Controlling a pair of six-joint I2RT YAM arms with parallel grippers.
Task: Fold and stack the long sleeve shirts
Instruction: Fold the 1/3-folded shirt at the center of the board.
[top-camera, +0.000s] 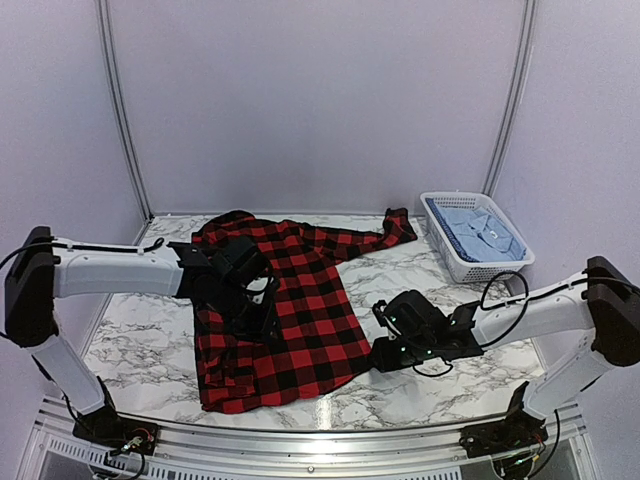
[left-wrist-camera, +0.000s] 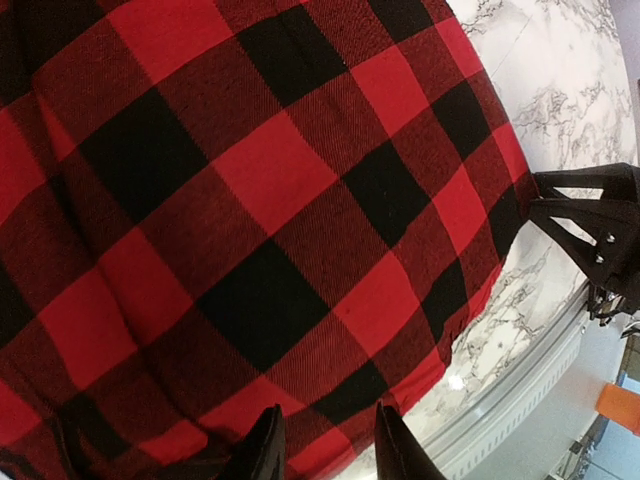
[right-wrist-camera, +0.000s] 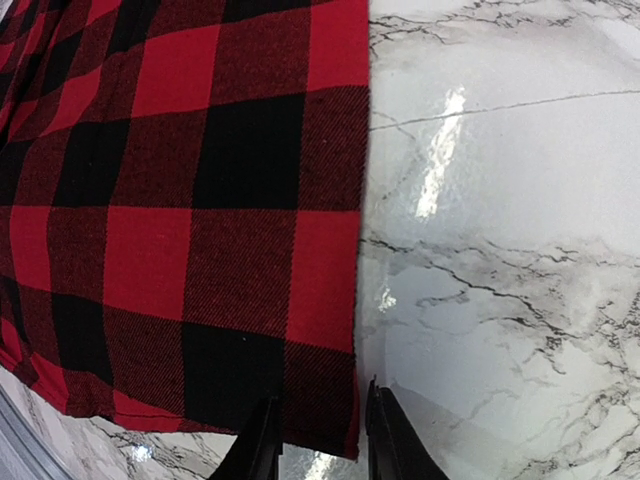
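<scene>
- Red-and-black checked shirt (top-camera: 300, 300) is lying spread out on the marble counter (top-camera: 430, 275). One sleeve is stretching away to the right, toward the basket (top-camera: 500, 268).
- Pale blue shirt (top-camera: 478, 232) is lying folded inside that white lattice basket, which is sitting at the counter's far right corner, well apart from the checked shirt.
- Left arm (top-camera: 110, 272) is reaching in over the left part of the checked shirt. The left jaws are standing partly spread, close over the cloth (left-wrist-camera: 250, 200), with check pattern showing in the gap. I cannot tell whether they are touching it.
- Right arm (top-camera: 530, 312) is reaching low across the counter to the shirt's right edge, near the bottom hem. The right jaws are standing partly spread, with the cloth's edge (right-wrist-camera: 180, 220) running into the gap. One finger is sitting over cloth and the other over bare marble.
</scene>
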